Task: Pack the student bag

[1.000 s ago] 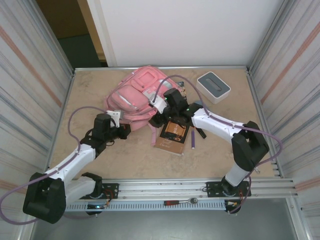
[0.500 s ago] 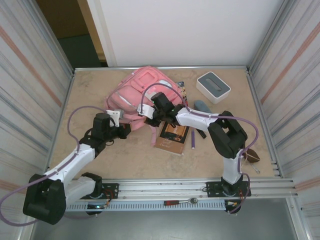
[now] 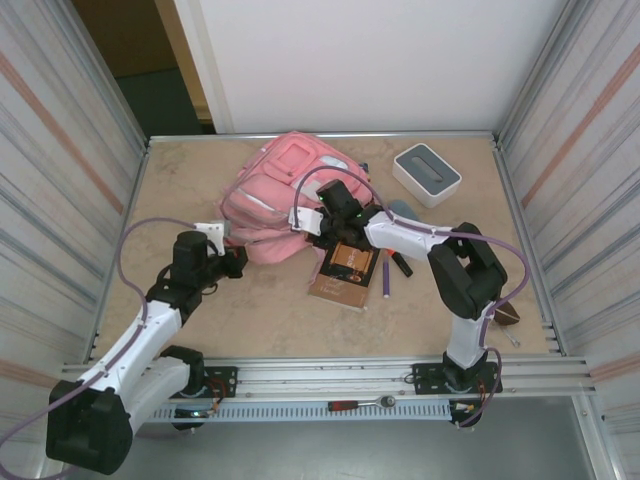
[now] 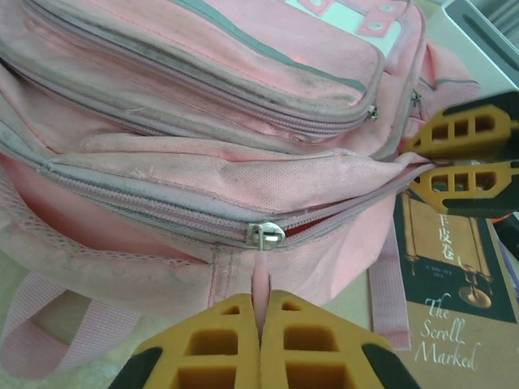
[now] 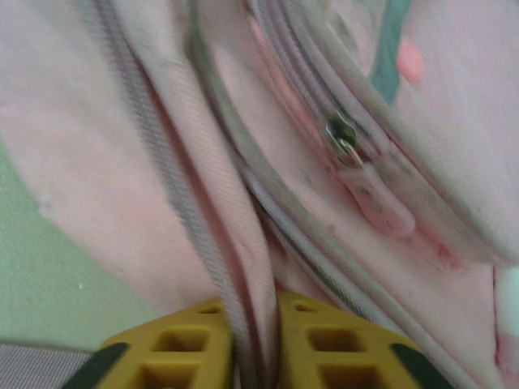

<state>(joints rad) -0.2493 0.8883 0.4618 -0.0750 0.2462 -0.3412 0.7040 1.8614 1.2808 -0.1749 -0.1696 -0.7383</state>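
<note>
Left gripper is pinched shut on the pink ribbon zip pull of the large soft pink fabric backpack lying at mid-table, while the right gripper nips a fold of its cloth. Packing seems barely begun: the zip gapes slightly, and the flat brown paperback book and slim purple pen lie outside.
</note>
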